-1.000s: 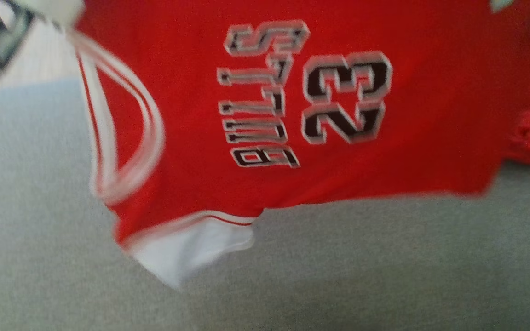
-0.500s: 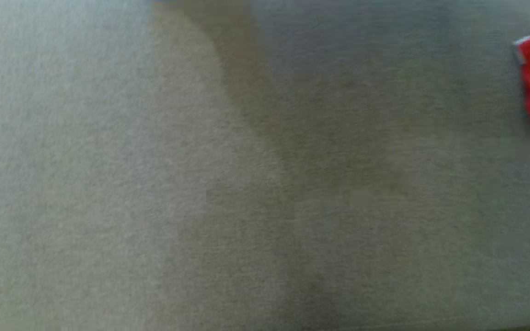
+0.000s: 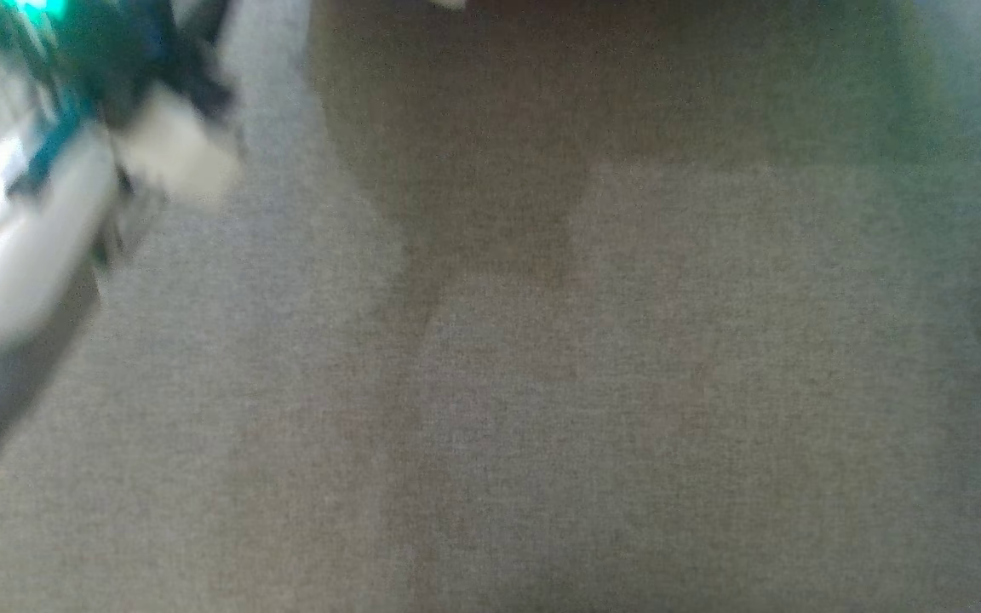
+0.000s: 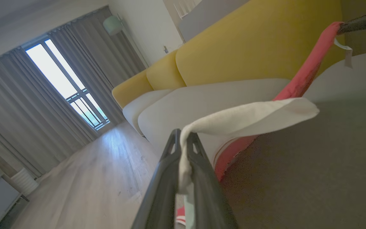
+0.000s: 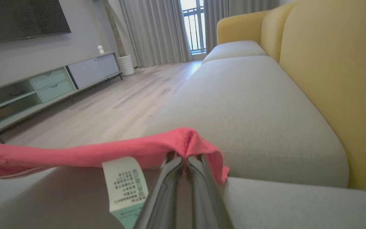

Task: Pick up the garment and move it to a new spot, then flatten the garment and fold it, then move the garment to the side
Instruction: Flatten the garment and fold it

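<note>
Red garment (image 5: pixel 75 156) hangs stretched above the sofa (image 5: pixel 249 105); left gripper (image 4: pixel 183 140) and right gripper (image 5: pixel 184 159) each pinch one end, likely so it lands flat.

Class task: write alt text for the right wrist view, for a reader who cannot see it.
The right gripper has its fingers shut on a fold of the red garment, a white care label hanging beside them. Behind lie a grey sofa seat with a yellow backrest and a wooden floor.
</note>
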Controlling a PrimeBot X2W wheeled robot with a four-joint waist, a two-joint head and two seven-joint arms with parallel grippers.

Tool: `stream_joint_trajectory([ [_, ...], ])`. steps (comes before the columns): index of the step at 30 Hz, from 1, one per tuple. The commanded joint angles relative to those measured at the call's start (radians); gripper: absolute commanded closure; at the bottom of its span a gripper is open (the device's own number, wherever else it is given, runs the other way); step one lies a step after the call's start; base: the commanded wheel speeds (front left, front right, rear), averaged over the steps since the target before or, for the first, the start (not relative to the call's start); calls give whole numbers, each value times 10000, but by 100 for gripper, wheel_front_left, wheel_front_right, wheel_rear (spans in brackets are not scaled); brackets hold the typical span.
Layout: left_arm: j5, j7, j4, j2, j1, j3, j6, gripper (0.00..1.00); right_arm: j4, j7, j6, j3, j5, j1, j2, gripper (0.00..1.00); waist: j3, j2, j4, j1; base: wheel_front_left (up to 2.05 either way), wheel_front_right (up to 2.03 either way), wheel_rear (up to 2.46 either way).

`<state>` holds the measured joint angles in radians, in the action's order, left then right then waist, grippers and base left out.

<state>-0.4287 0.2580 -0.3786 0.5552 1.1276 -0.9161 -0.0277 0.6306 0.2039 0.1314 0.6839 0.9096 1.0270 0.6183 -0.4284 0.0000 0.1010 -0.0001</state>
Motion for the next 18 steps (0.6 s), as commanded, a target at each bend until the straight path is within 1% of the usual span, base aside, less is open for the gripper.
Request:
stream_joint_trajectory([
  [1,-234,35,534,708,-299,353,-32,100,-286,111,-7,132,404,-490,440,100,525,0,16,1,0,0,0],
  [3,-554,36,993,961,-1437,215,-54,100,-544,40,-7,396,1012,-1287,704,100,937,0,18,1,0,0,0],
  [7,-1206,-140,1909,1467,-3465,-196,-215,100,-1350,-208,-7,907,2057,-2841,1486,100,1670,0,-47,1,0,0,0],
  [12,-1972,-524,3231,2046,-5533,-519,-863,100,-2356,-272,-7,1393,2934,-4541,2357,100,2292,0,-239,1,0,0,0],
  [18,-2786,-911,4918,2724,-7425,-727,-1763,100,-3330,-169,-7,1691,3496,-6040,2977,100,2690,0,-448,1,0,0,0],
])
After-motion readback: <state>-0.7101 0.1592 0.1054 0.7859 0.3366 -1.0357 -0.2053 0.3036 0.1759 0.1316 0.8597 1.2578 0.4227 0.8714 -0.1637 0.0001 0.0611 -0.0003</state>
